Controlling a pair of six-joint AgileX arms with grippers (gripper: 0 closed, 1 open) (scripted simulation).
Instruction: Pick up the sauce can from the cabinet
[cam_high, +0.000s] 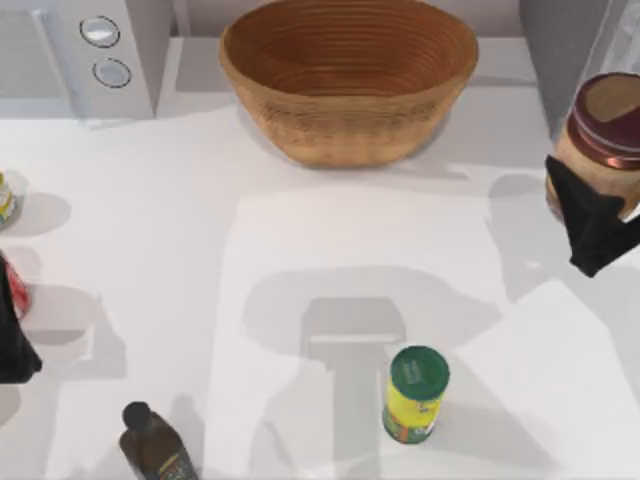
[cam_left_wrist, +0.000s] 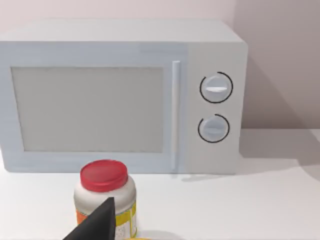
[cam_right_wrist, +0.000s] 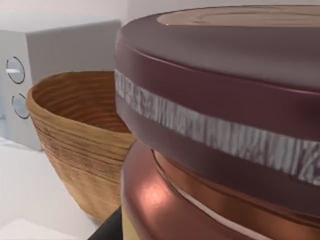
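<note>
White desk (cam_high: 300, 250) spreads beneath the two AgileX arms, with a woven wooden basket (cam_high: 348, 75) at its far edge and a white microwave (cam_high: 85, 55) with two round knobs in the far left corner. At the right edge of the top view, the right end effector (cam_high: 592, 228) is clamped on the sauce can (cam_high: 605, 135), its dark fingers (cam_high: 580, 215) pressed to the tan side; the can appears to hang above the desk, just in front of the dark grey cabinet (cam_high: 560, 50), though the height is hard to judge from above. From the right wrist, the maroon lid and coppery rim of the can loom close, the basket behind it. The left end effector (cam_high: 15, 345) sits parked at the desk's left edge, and whether it is open or closed cannot be told. Just ahead of it, the left wrist view shows a red-capped white jar (cam_left_wrist: 105, 197) before the microwave. A green-lidded yellow can (cam_high: 415, 393) stands near the front centre, a dark bottle (cam_high: 155, 445) at front left.
</note>
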